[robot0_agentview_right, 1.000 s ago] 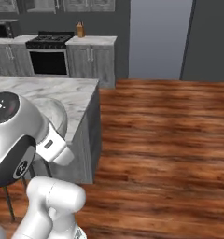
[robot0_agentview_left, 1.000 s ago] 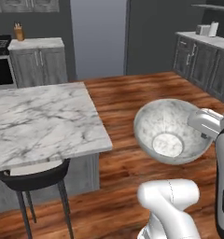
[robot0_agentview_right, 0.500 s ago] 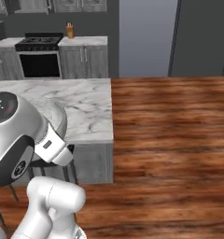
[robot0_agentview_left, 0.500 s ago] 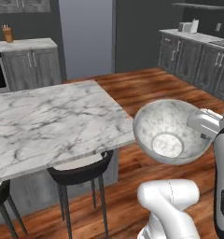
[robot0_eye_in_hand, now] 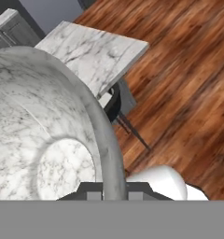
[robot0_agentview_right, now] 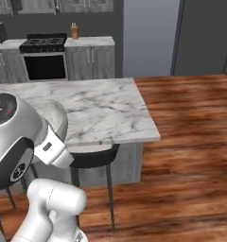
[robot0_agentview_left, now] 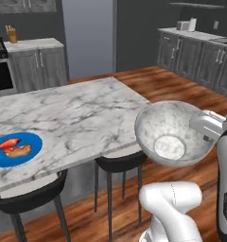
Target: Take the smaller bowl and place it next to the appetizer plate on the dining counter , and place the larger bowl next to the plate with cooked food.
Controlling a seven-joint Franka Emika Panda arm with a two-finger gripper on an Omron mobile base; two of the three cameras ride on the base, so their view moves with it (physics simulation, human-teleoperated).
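The counter, the long marble-topped island, now lies broad across the left base view; a second ago it filled only about the left half of the frame, and the whole scene has shifted, so the base has driven round it, not the things. Two dark stools stand tucked under its near edge.

The large bowl, grey-white and speckled, hangs in the air off the counter's near right corner, tilted so its pale inside faces the camera. It sits in the same place relative to the arm as before.

The blue plate, bearing a red fish and a bun, has newly come into view on the counter's near left part, well apart from the bowl.

The tool is clamped narrow on the bowl's rim, one finger either side in the hand view.

Judgement: the carry is under way; the target plate is now in sight but not yet within reach.
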